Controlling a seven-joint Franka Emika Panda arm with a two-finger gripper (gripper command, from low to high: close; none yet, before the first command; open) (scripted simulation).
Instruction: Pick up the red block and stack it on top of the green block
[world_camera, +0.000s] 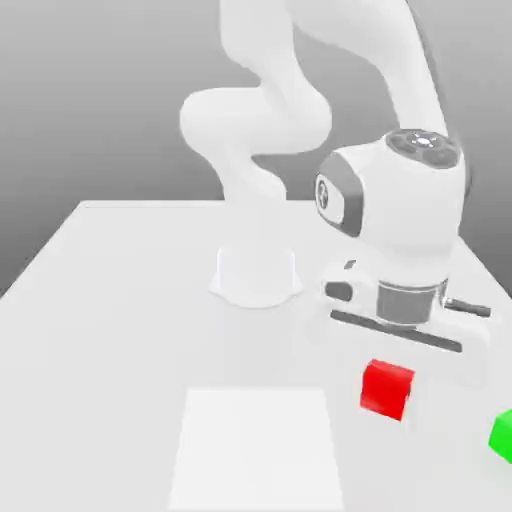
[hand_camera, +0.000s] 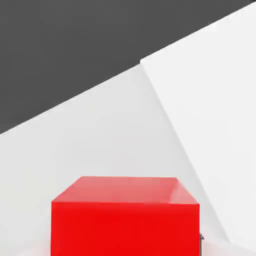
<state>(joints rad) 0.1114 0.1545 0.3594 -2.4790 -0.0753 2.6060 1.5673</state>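
The small, smooth red cube (world_camera: 387, 390) sits between four and five o'clock from the exterior view's centre, with the white two-finger gripper (world_camera: 388, 384) drawn in narrow, gripping it by the look of things. I can't tell whether it's off the table (world_camera: 110, 350). The smooth bright green block (world_camera: 503, 436) waits at four o'clock from the cube, so carrying, stacking and letting go remain.

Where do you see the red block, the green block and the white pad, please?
Red block (world_camera: 385, 391): exterior view, side face.
Green block (world_camera: 504, 437): exterior view, visible face.
White pad (world_camera: 256, 450): exterior view, middle of its bare top.
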